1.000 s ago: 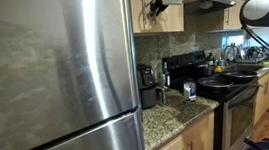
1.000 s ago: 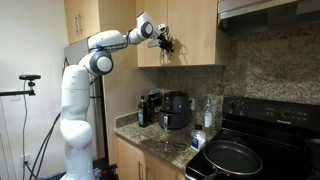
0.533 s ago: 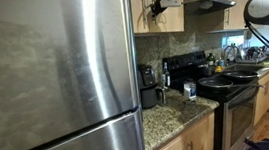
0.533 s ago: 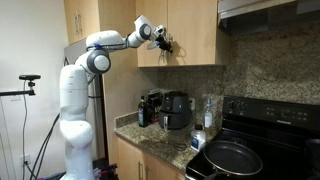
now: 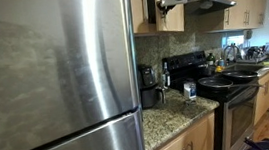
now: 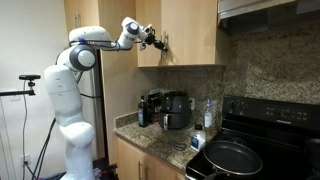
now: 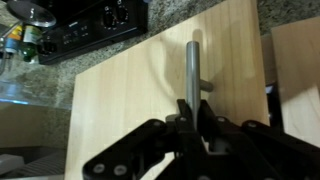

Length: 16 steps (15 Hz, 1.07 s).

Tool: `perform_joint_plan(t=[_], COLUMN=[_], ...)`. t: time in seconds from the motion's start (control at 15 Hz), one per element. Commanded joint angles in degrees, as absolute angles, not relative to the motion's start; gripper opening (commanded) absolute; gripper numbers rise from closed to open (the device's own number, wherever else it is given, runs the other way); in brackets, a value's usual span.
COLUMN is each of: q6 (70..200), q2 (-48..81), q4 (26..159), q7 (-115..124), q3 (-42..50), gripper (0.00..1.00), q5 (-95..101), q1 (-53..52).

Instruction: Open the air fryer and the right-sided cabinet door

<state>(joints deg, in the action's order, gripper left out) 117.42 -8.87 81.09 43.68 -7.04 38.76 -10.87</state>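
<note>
High on the wall, the right-sided cabinet door (image 6: 149, 52), light-brown wood, swung partly out from the cabinet row. On its face in the wrist view, a slim silver handle (image 7: 193, 65), upright. Closed narrow around the lower end of this bar, the fingers (image 7: 185, 115) of the gripper (image 7: 197, 120) — one at each side, holding it. Behind, the white arm (image 6: 95, 35), stretched almost level toward the door. Lower, on the granite surface (image 6: 150, 138), the air fryer (image 6: 178, 110) — black, between a dark bottle (image 6: 150, 108) and a clear bottle (image 6: 207, 112), with drawer seemingly pushed in. Further along, a black stove (image 6: 260, 120) with a pan (image 6: 232, 157). Close to the camera in an exterior view, a large steel fridge (image 5: 54, 73).
</note>
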Motion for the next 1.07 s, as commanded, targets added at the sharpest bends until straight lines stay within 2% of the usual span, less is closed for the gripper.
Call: perform_joint_plan(t=[0.0,0.4,0.8,0.87,1.0], q6=[108.2,99.5,78.0,75.0,78.7], q2=[-20.3,-31.0,-47.7,-50.7,-57.6], q4=[90.4,98.5,104.5,105.3,110.5], q7=[51.3,58.2,60.9,61.5,55.7], q3=[-8.8,-12.8,-12.4,-11.0,-7.7], gripper=[0.00,0.00,0.00,0.26,0.35], q5=[45.1,43.4,40.9,38.1,33.5], q1=[-10.0,-4.3,-1.0,-1.5,-6.5])
